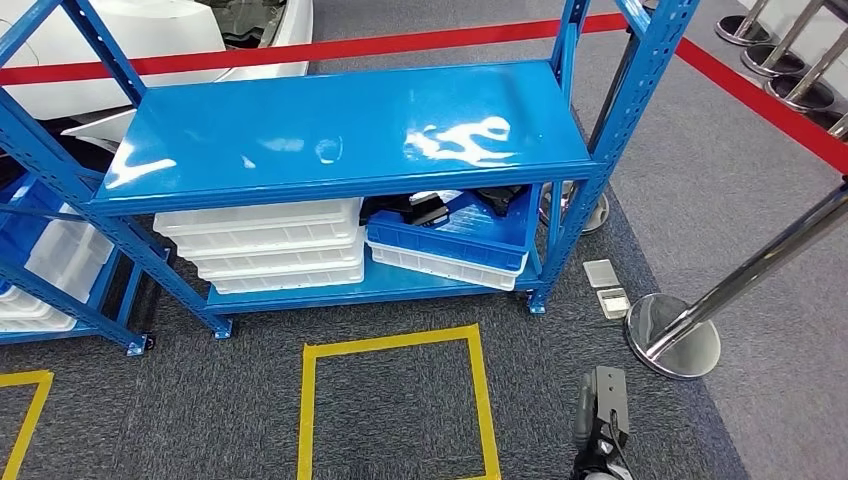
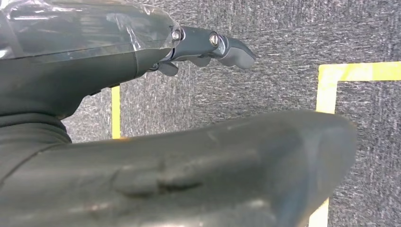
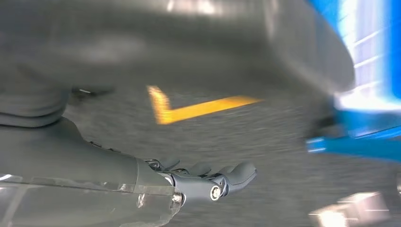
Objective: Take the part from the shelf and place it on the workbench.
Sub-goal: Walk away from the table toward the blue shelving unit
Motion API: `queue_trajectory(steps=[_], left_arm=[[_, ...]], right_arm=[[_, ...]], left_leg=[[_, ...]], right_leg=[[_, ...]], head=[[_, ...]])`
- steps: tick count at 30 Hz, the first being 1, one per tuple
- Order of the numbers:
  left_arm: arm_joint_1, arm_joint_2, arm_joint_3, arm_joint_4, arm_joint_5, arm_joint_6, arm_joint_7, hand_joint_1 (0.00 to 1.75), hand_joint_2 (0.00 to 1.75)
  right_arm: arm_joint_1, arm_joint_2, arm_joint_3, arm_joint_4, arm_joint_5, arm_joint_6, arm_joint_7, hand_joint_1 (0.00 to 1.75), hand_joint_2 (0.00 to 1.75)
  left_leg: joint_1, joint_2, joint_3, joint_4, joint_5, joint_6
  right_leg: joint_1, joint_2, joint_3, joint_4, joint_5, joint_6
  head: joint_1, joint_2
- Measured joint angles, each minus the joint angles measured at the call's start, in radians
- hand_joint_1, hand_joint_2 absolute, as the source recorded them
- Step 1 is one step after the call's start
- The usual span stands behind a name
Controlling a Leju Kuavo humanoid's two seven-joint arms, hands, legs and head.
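Dark parts (image 1: 440, 208) lie in a tilted blue tray (image 1: 455, 235) on the lower level of the blue shelf (image 1: 350, 135), under its top deck, at about 12 o'clock from the robot; which of them is the task's part cannot be told. The tray rests on a white tray (image 1: 440, 265), its right end lower. Just to its left, a stack of white trays (image 1: 265, 245) sits on the same level. On the grey carpet, a yellow taped square (image 1: 395, 405) lies in front of the shelf at 6 o'clock from it. A chrome stanchion base (image 1: 672, 335) stands at 3 o'clock from the square. Right hand (image 3: 208, 182) hangs low over the carpet, fingers extended, holding nothing. Left hand (image 2: 208, 47) likewise, fingers straight, empty, above the carpet.
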State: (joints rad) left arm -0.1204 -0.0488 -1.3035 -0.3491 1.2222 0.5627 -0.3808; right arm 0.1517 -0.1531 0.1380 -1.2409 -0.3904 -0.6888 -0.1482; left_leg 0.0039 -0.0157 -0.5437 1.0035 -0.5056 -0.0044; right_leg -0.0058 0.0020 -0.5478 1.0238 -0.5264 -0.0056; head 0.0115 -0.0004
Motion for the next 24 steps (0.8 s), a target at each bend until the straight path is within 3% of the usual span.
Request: queue_trajectory(steps=[10, 13, 19, 24], left_arm=[[0.000, 0.000, 0.000, 0.000, -0.003, 0.006, 0.013, 0.00, 0.00], [-0.002, 0.000, 0.000, 0.000, -0.014, 0.000, 0.033, 0.00, 0.00], [-0.019, 0.000, -0.002, -0.002, -0.052, -0.015, 0.090, 0.00, 0.00], [-0.028, 0.000, -0.003, -0.005, -0.061, -0.009, 0.112, 0.00, 0.00]], right_arm=[[-0.052, 0.045, 0.021, 0.340, -0.078, 0.026, 0.001, 0.00, 0.00], [-0.070, 0.053, 0.054, 0.410, -0.116, 0.086, 0.075, 0.00, 0.00], [-0.119, 0.094, 0.212, 0.607, -0.155, 0.302, 0.270, 0.00, 0.00], [-0.149, 0.129, 0.336, 0.714, -0.156, 0.296, 0.329, 0.00, 0.00]], left_leg=[[-0.002, 0.000, 0.000, 0.000, -0.002, -0.003], [-0.002, 0.000, 0.000, 0.001, -0.002, -0.003], [-0.001, 0.000, 0.001, 0.001, -0.002, -0.003], [-0.001, 0.000, 0.002, 0.001, -0.002, -0.003]], right_leg=[[-0.001, 0.000, 0.001, -0.001, -0.001, -0.001], [-0.002, 0.000, 0.001, -0.001, -0.001, -0.001], [-0.001, 0.000, 0.002, -0.001, -0.001, -0.001], [-0.001, 0.000, 0.003, -0.001, -0.001, -0.001]], head=[[0.000, 0.000], [0.000, 0.000], [-0.001, 0.000], [-0.002, 0.000]])
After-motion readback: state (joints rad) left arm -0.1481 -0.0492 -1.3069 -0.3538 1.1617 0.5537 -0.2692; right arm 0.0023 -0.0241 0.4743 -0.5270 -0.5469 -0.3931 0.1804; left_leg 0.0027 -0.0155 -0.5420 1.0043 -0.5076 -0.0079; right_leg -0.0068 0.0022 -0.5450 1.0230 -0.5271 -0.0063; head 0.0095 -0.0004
